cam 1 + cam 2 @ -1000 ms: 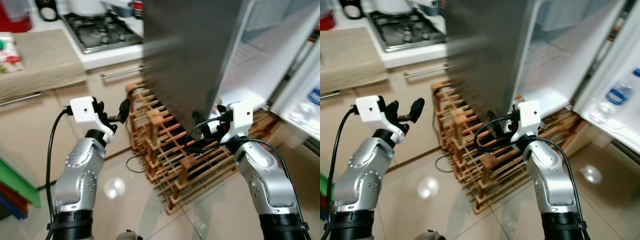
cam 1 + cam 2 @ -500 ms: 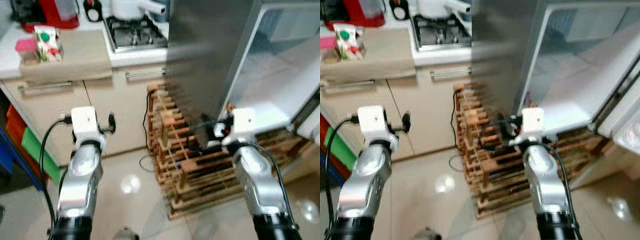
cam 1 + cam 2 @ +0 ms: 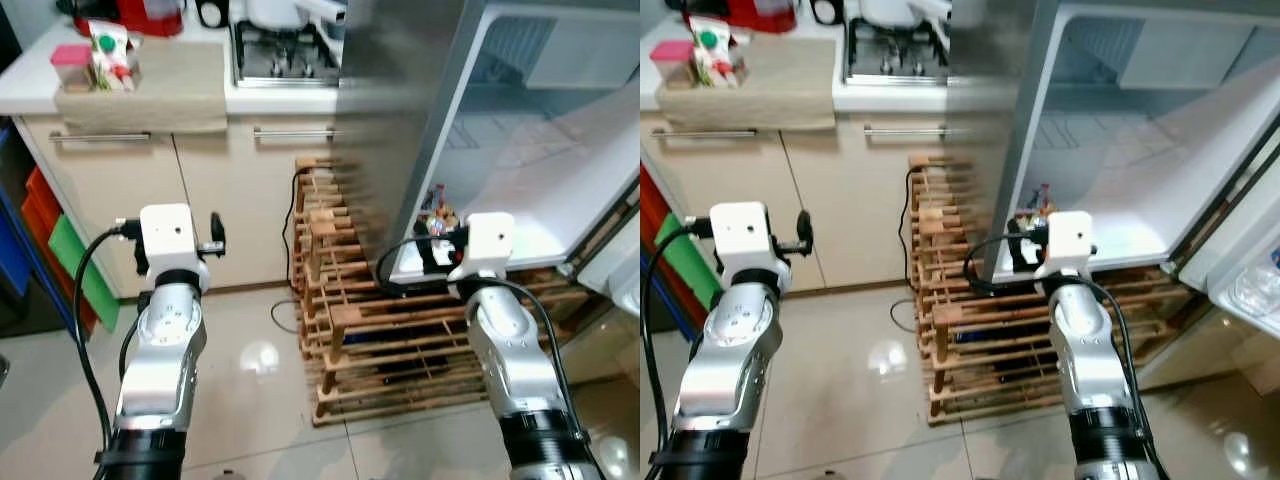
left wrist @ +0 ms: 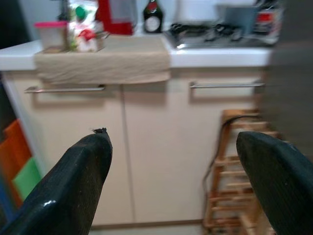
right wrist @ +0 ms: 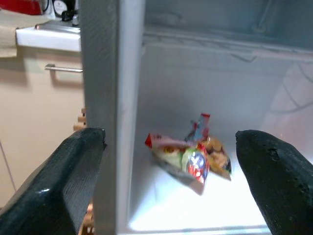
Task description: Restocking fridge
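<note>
The fridge [image 3: 520,150] stands open at the right, with a white lit shelf inside. A colourful snack packet [image 5: 188,159] lies on that shelf near its front left corner. My right gripper [image 5: 171,134] is open and empty, held just outside the fridge's front edge, level with the shelf and pointing at the packet. My left gripper [image 4: 172,137] is open and empty too, held about level with the right one and facing the beige cabinet doors [image 4: 146,147]. On the counter above them sit a pink-lidded tub [image 3: 72,65] and a food packet [image 3: 112,55] on a beige cloth.
A wooden wine rack [image 3: 380,340] stands on the tiled floor below the fridge, just under my right arm. The fridge's grey side panel [image 3: 390,120] rises between the arms. A gas hob [image 3: 285,50] lies behind it. The fridge door [image 3: 1250,270] at the far right holds a water bottle.
The whole view has swung left and pulled back, so the camera moved: more of the cabinets and counter has come into sight. Both arms stay raised with open grippers.
</note>
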### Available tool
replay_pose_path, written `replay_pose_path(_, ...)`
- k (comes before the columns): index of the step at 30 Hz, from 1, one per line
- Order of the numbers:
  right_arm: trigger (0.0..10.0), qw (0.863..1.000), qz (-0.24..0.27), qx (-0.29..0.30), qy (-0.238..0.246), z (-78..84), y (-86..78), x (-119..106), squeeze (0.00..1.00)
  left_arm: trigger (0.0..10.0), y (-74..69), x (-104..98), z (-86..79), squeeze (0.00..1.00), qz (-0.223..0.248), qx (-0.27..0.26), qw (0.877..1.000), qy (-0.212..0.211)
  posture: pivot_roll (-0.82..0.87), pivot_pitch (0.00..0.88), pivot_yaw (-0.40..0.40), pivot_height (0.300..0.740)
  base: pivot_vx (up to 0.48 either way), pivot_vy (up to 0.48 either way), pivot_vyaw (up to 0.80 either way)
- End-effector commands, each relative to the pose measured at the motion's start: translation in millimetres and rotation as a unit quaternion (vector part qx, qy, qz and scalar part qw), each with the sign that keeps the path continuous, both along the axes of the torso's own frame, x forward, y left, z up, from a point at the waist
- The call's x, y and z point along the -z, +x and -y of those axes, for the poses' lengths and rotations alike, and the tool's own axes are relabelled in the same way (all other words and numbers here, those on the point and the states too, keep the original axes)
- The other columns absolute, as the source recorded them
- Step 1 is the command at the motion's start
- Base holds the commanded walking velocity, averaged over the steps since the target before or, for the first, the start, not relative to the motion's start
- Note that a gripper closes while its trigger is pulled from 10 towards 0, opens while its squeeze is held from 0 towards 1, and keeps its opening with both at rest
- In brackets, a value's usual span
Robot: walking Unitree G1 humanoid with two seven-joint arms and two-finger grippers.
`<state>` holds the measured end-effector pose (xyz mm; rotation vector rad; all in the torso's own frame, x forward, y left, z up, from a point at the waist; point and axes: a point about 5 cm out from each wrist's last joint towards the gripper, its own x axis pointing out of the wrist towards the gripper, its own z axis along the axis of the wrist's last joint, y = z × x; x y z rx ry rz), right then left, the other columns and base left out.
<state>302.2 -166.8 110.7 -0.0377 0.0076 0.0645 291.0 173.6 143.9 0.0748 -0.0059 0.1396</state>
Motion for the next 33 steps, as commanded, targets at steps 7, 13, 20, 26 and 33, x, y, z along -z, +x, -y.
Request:
replay_pose_path(7, 10.0, 0.994, 0.089, 0.057, 0.031, 6.0, -19.9, -31.0, 0.0, 10.0, -0.2, -15.8, 3.4, 0.0, 0.034, 0.039, 0.999, 0.009, 0.01, 0.0, -0.03, 0.74, 0.0, 0.48, 0.0)
replay_pose_path(13, 10.0, 0.991, 0.087, 0.087, 0.046, 19.6, -24.0, -29.3, 0.0, 10.0, -0.1, -14.7, 9.6, 0.0, 0.033, 0.052, 0.998, 0.019, 0.0, 0.0, -0.018, 0.74, 0.0, 0.48, 0.0)
replay_pose_path(20, 10.0, 0.996, 0.08, 0.025, 0.031, 5.0, -9.4, -31.3, 0.0, 10.0, 10.6, -22.4, 24.6, 0.0, 0.048, 0.075, 0.995, 0.039, 0.0, 0.0, -0.008, 0.74, 0.0, 0.069, 0.23)
replay_pose_path(26, 10.0, 0.997, 0.069, 0.001, 0.045, -2.0, -5.6, -27.1, 0.0, 10.0, 11.6, -22.3, 26.5, 0.0, 0.049, 0.082, 0.994, 0.048, 0.0, 0.0, -0.013, 0.74, 0.0, 0.0, 0.61)
replay_pose_path(33, 10.0, 0.996, 0.065, -0.022, 0.059, -13.2, -4.4, -23.2, 0.0, 10.0, 13.7, -25.3, 28.9, 0.0, 0.054, 0.092, 0.994, 0.035, 0.01, 0.0, -0.013, 0.74, 0.053, 0.0, 0.59)
